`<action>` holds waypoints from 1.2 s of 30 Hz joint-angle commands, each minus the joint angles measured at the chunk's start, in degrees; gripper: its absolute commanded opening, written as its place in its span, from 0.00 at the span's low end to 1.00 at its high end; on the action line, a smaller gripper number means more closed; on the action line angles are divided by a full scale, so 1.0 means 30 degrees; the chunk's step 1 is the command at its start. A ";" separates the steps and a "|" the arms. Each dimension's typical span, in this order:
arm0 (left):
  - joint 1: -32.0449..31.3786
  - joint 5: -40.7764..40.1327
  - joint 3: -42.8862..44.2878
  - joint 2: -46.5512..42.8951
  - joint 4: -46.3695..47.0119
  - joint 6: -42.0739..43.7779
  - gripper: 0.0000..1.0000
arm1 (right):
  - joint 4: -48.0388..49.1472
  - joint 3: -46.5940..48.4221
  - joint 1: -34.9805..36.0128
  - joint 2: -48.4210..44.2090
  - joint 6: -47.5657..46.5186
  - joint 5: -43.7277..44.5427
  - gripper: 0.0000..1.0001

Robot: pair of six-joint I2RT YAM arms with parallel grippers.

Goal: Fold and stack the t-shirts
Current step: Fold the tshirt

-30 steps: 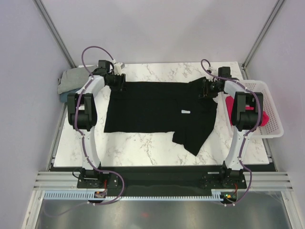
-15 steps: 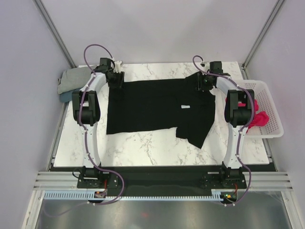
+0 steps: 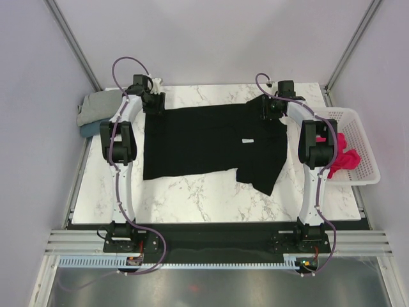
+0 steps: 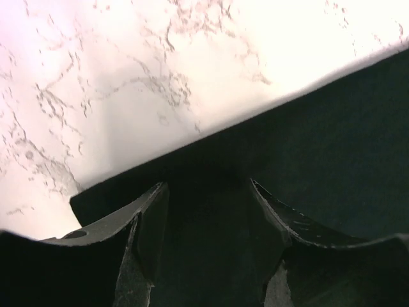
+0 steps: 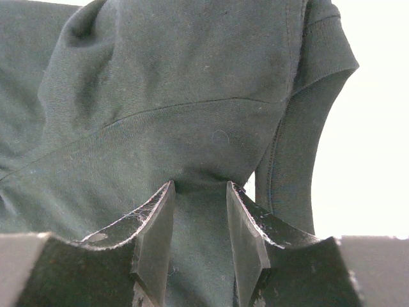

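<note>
Black cloth t-shirt (image 3: 204, 137) with a small white tag lies spread over the white marble worktop (image 3: 211, 198), nearer its far edge. The right claw (image 5: 199, 187) has its jaws apart over the shirt's far right corner. The left claw (image 4: 208, 187) has its jaws apart over the shirt's far left edge.

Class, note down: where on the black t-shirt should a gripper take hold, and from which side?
Probably the near sleeve of the black t-shirt, pinched at its edge from above on the near side: it juts out flat onto bare table.
</note>
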 commanded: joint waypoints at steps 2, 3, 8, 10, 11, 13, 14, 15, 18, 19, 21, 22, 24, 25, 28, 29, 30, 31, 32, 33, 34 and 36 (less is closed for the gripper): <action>0.0046 0.0147 0.1606 0.0775 -0.0235 -0.0501 0.60 | -0.0930 -0.0587 0.0073 0.0130 0.0207 0.0531 0.47; 0.0046 0.0148 0.1868 0.0920 -0.0264 -0.0530 0.60 | -0.0959 -0.0617 0.0073 0.0070 0.0207 0.0502 0.47; 0.0046 -0.0057 0.2720 0.1595 0.0173 -0.0413 0.61 | -0.0959 -0.0268 0.0073 0.0273 0.0178 0.0940 0.47; 0.0046 -0.0174 0.2925 0.1770 0.0380 -0.0413 0.63 | -0.0988 0.0025 0.0073 0.0508 0.0207 0.1029 0.47; 0.0046 -0.0204 0.2983 0.1800 0.0583 -0.0442 0.63 | -0.1017 0.0317 0.0073 0.0712 0.0207 0.1000 0.47; 0.0046 -0.0233 0.3043 0.1801 0.0760 -0.0471 0.63 | -0.1105 0.0582 0.0074 0.0890 0.0207 0.0971 0.47; 0.0046 -0.0204 0.3043 0.1656 0.0848 -0.0501 0.63 | -0.1106 0.0816 0.0073 0.0948 0.0207 0.0912 0.47; 0.0046 -0.0117 0.3014 0.1538 0.0878 -0.0530 0.62 | -0.1135 0.0847 0.0073 0.0891 0.0207 0.0854 0.46; 0.0016 0.0322 0.1789 -0.0594 0.1169 -0.1027 0.57 | -0.0932 -0.0028 0.0073 -0.0774 -0.0025 0.0736 0.46; -0.0100 0.0584 0.0942 -0.1704 0.1636 -0.1144 0.56 | -0.0292 -0.0525 0.0073 -0.1505 -0.0230 0.0736 0.46; -0.0334 0.0412 -0.2366 -0.5189 0.4347 -0.1234 0.56 | 0.0996 -0.2282 0.0102 -0.4023 -0.1108 0.0677 0.47; -0.0712 0.0063 -0.3189 -0.6158 0.5061 -0.1030 0.57 | 0.1265 -0.2751 0.0103 -0.4815 -0.1401 0.0706 0.47; -0.1212 -0.0290 -0.4044 -0.8148 0.5245 -0.0152 0.59 | 0.1443 -0.3778 0.0103 -0.6662 -0.2103 0.0415 0.48; -0.1591 -0.0437 -0.4134 -0.8653 0.5041 0.0228 0.59 | 0.1443 -0.4072 0.0103 -0.7161 -0.2252 0.0211 0.48; -0.1946 -0.0060 -0.5682 -1.1019 0.4688 0.0553 0.59 | 0.1472 -0.6061 0.0190 -0.9183 -0.3159 -0.0610 0.48; -0.2121 0.0029 -0.6964 -1.1524 0.4629 0.0815 0.60 | 0.1531 -0.7401 0.0220 -1.0261 -0.3597 -0.0815 0.48; -0.2180 0.0146 -0.7644 -1.2052 0.4570 0.0963 0.60 | 0.1502 -0.8168 0.0307 -1.0823 -0.4065 -0.1368 0.48; -0.2326 0.0206 -0.8347 -1.3014 0.4338 0.1138 0.59 | 0.1502 -0.8959 0.0511 -1.1380 -0.5404 -0.1605 0.48; -0.2444 0.0090 -0.9862 -1.3459 0.4278 0.1807 0.59 | 0.1502 -1.0707 0.0600 -1.2632 -0.6172 -0.1724 0.48; -0.2532 -0.0085 -1.0689 -1.4014 0.4248 0.2162 0.59 | 0.1415 -1.1624 0.0746 -1.3283 -0.6933 -0.1783 0.48; -0.2649 -0.0348 -1.1568 -1.4484 0.4248 0.2513 0.58 | 0.1356 -1.2503 0.0979 -1.3928 -0.8681 -0.1755 0.48; -0.2650 -0.0467 -1.4321 -1.5919 0.4364 0.3510 0.56 | 0.1210 -1.5082 0.1098 -1.5919 -1.0214 -0.1725 0.48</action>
